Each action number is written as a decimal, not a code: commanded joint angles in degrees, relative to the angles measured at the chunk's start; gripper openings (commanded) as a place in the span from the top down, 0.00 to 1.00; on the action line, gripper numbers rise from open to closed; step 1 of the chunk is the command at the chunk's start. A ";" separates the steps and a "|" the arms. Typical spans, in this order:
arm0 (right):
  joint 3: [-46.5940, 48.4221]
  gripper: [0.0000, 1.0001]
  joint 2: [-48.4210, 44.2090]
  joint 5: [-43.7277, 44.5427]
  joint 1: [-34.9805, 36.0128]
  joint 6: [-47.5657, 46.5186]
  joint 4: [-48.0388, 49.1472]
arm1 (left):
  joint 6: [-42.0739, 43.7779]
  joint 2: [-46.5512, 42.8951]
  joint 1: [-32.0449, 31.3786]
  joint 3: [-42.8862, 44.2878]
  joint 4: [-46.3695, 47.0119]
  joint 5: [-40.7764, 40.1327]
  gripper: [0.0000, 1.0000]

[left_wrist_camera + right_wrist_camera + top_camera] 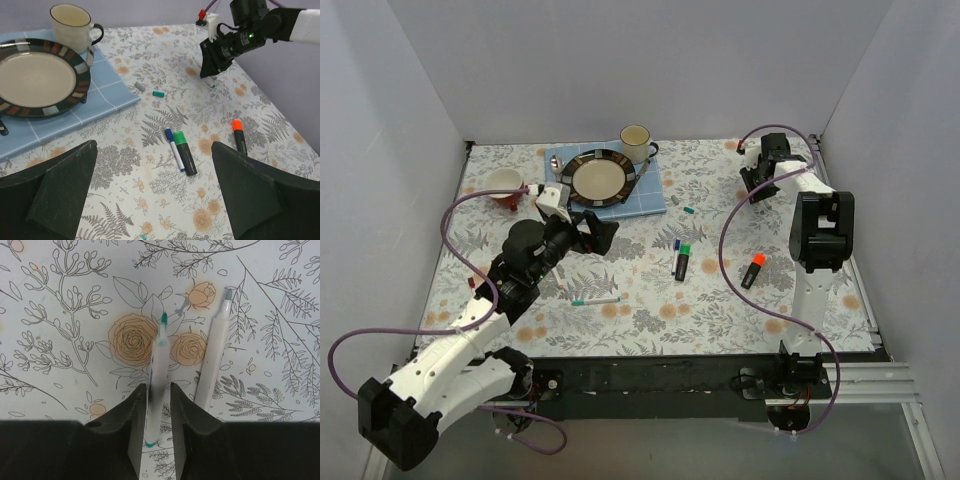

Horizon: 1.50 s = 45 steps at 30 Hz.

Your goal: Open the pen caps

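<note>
My right gripper [156, 395] hangs low over the far right of the table [752, 185]. An uncapped white pen with a teal tip [160, 365] stands blurred between its jaws, a thin gap showing on each side. Beside it lies an uncapped grey-tipped pen [215, 355]. My left gripper [155, 200] is wide open above the table's middle [590, 232], holding nothing. Ahead of it lie a green-capped black marker [186, 152], a blue-capped white pen [175, 149] and an orange-capped marker [239, 135]. Loose teal [158, 94] and grey [140, 86] pen caps lie near the cloth.
A dark-rimmed plate [603, 180] sits on a blue cloth [655, 195] at the back, with a cream mug [637, 143] behind it. A small bowl [505, 183] stands at the back left. Another white pen [595, 299] lies near the front. Grey walls enclose three sides.
</note>
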 commanded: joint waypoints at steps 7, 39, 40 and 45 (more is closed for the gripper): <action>2.82 0.60 -0.43 5.28 0.35 -0.78 -1.79 | 1.96 -4.14 0.17 -0.48 1.03 -2.29 0.02; -49.39 0.35 -40.09 -7.74 0.79 22.51 -1.35 | 1.69 -4.49 0.35 -1.09 1.56 3.86 0.02; -49.30 0.35 -39.65 -6.43 0.88 22.51 -1.26 | 1.69 -4.49 0.43 -1.09 1.56 3.86 0.02; -50.18 0.36 -37.45 -2.73 2.37 22.34 -0.38 | 1.61 -4.23 0.43 -1.18 1.65 4.21 0.02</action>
